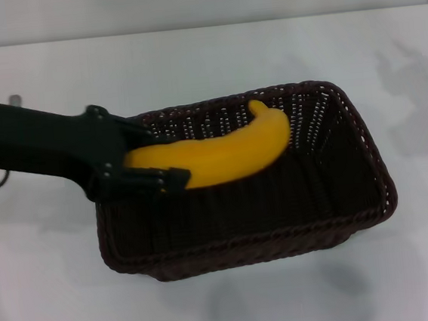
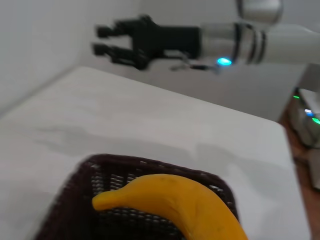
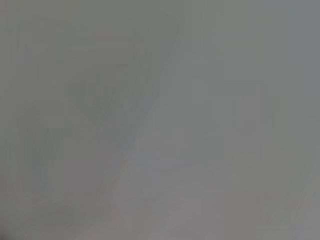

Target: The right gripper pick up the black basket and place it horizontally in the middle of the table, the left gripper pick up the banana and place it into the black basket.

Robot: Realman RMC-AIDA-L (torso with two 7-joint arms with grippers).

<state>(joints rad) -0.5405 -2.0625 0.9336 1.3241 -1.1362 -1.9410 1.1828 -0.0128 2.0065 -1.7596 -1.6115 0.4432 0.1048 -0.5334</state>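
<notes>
The banana (image 1: pixel 225 153) hangs above the black basket (image 1: pixel 353 185), its long axis running left to right along the basket's length, yellow-tipped end pointing to the far right corner and its left end clamped between the pads of the left end effector (image 1: pixel 148 165). It is smooth, yellow-orange and unpeeled, and is well clear of the basket floor. The basket, dark woven wicker with a braided rim, lies lengthwise near the middle of the white desk (image 1: pixel 53 297). The coming move, as I judge it, is simply to let go. The right end effector (image 2: pixel 116 41) is in motion well off at the far right, fingers spread and empty.
</notes>
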